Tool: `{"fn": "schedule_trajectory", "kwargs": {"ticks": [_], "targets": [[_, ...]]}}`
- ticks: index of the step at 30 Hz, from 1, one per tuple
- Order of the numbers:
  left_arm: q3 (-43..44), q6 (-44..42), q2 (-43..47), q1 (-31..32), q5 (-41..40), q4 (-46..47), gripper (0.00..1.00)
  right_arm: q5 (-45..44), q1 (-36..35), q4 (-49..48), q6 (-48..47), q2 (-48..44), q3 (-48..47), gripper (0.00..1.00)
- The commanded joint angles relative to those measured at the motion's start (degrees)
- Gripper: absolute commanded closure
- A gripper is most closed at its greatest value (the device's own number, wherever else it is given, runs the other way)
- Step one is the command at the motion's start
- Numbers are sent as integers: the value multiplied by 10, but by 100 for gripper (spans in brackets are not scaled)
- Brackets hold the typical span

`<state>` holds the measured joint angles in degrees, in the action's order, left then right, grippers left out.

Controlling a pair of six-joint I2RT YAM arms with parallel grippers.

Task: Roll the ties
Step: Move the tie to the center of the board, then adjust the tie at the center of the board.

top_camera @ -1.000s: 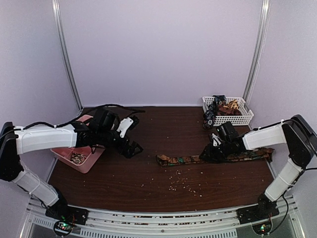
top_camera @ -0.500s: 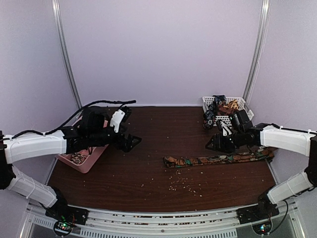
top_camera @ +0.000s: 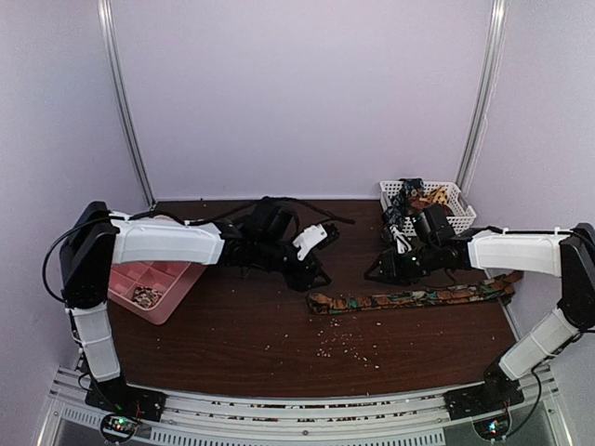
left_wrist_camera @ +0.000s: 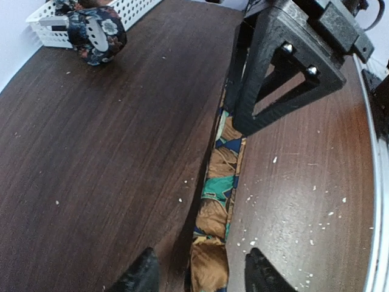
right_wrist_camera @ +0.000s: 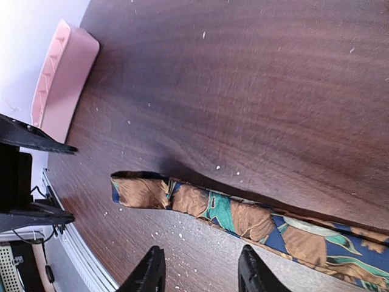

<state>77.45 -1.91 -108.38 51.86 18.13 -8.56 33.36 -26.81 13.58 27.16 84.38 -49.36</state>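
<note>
One tie (top_camera: 409, 298), patterned brown, teal and dark blue, lies flat across the table's right half. In the left wrist view this tie (left_wrist_camera: 219, 201) runs away from me, its near end between my fingertips (left_wrist_camera: 143, 275). My left gripper (left_wrist_camera: 200, 277) is open and hovers above that end (top_camera: 314, 277), not touching the cloth. My right gripper (top_camera: 379, 271) hovers just behind the tie's middle, open and empty. In the right wrist view the tie (right_wrist_camera: 243, 216) lies just past the right gripper (right_wrist_camera: 200, 271). A rolled dark blue tie (left_wrist_camera: 91, 27) sits at the basket's edge.
A white basket (top_camera: 460, 216) holding rolled ties stands at the back right. A pink tray (top_camera: 153, 288) sits at the left edge, also in the right wrist view (right_wrist_camera: 61, 79). Pale crumbs (top_camera: 344, 346) are scattered in front of the tie.
My left arm swung right from the pink tray to the tie's left end, its jaws narrowing. My right gripper lifted off the tie and drew back; the tie slid slightly right.
</note>
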Motion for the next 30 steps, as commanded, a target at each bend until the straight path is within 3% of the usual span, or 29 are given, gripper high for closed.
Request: {"fn": "schedule_trajectory", "kwargs": {"ticks": [1,4,7,14,27,30], "targets": [[57,-11,-61,10,11,-29,56,20,-12,-53,29,31,-1,62],[57,-15,-77,10,7,-57,70,20,-17,-68,38,49,6,66],[-6,-16,-63,7,2,-45,78,21,-22,-80,42,76,9,70],[-74,-10,-80,-4,-20,-20,85,9,-27,-95,37,159,10,80],[-183,-9,-1,-35,34,64,85,25,-37,-114,39,163,54,82],[-198,-14,28,-37,41,72,78,45,-43,-140,57,127,60,78]]}}
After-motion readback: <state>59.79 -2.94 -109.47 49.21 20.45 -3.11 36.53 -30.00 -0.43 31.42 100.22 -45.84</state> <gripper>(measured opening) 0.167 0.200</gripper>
